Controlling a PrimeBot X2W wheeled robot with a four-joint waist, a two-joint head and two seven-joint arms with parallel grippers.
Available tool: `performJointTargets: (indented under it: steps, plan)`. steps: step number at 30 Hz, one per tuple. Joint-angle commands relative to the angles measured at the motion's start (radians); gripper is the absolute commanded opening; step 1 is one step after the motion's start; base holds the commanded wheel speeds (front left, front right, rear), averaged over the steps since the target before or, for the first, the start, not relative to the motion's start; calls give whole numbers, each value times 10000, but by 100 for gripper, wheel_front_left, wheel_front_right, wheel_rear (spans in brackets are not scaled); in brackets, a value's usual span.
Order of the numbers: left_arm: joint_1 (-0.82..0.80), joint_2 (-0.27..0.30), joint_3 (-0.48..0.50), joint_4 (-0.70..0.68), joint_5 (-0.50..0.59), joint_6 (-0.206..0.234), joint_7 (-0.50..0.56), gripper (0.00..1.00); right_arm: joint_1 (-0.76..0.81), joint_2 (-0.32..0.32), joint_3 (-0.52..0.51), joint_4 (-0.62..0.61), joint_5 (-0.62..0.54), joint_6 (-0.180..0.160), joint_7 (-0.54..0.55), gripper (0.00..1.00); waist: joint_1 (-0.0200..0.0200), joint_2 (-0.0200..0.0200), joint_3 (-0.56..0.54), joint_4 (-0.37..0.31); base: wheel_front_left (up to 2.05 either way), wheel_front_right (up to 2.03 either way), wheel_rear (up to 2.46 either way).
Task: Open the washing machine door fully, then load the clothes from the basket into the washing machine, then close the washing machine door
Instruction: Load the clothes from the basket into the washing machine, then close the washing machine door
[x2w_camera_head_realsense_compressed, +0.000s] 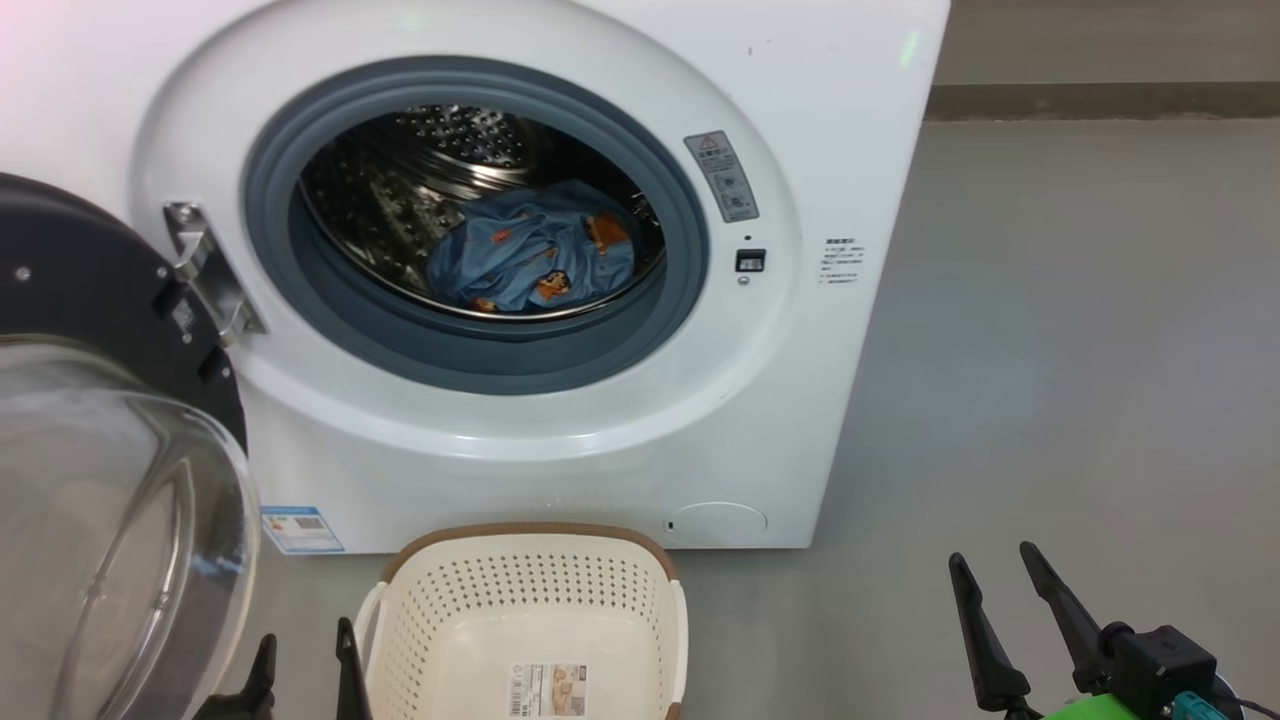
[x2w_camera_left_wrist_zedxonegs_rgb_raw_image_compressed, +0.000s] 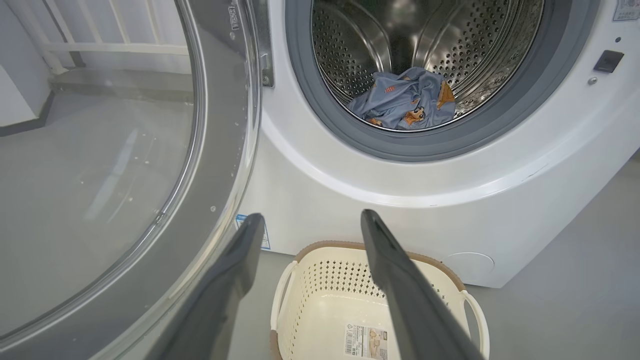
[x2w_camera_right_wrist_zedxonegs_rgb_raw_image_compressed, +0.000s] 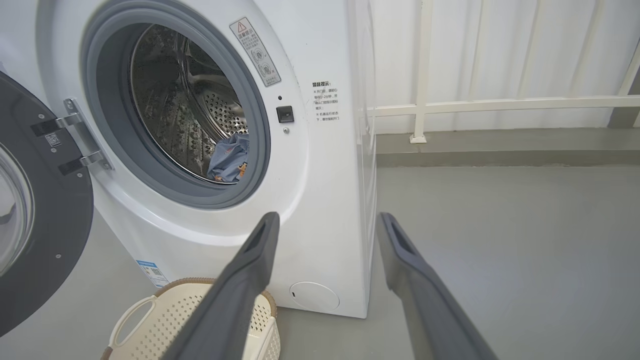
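The white washing machine (x2w_camera_head_realsense_compressed: 820, 150) stands with its door (x2w_camera_head_realsense_compressed: 90, 290) swung wide to the left, glass bowl (x2w_camera_head_realsense_compressed: 110, 540) toward me. Light blue clothes (x2w_camera_head_realsense_compressed: 535, 255) with orange figures lie in the steel drum, also visible as clothes (x2w_camera_left_wrist_zedxonegs_rgb_raw_image_compressed: 405, 100) and clothes (x2w_camera_right_wrist_zedxonegs_rgb_raw_image_compressed: 231, 159). The cream basket (x2w_camera_head_realsense_compressed: 420, 620) sits on the floor before the machine, holding just a paper label. My left gripper (x2w_camera_head_realsense_compressed: 305, 650) is open at the basket's left rim, beside the door. My right gripper (x2w_camera_head_realsense_compressed: 995, 570) is open over bare floor, right of the machine. Nothing is between either pair of fingers.
Grey floor (x2w_camera_head_realsense_compressed: 1080, 380) stretches to the right of the machine. A white railing (x2w_camera_right_wrist_zedxonegs_rgb_raw_image_compressed: 500, 105) and a low kerb run along the back wall. The open door (x2w_camera_left_wrist_zedxonegs_rgb_raw_image_compressed: 100, 175) takes up the room left of the basket (x2w_camera_left_wrist_zedxonegs_rgb_raw_image_compressed: 320, 310).
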Motion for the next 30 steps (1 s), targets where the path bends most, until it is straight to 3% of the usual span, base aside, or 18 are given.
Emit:
performJointTargets:
  steps: [1,30]
  plan:
    - [-71,158,281,-348,-69,90,-84,100,-46,-172,273,-190,-17,16,-48,100,0,0,-20,97,0,0,0]
    - [352,157,119,-1163,-71,285,-84,100,79,-197,45,582,-192,16,-48,100,0,0,9,393,0,0,0]
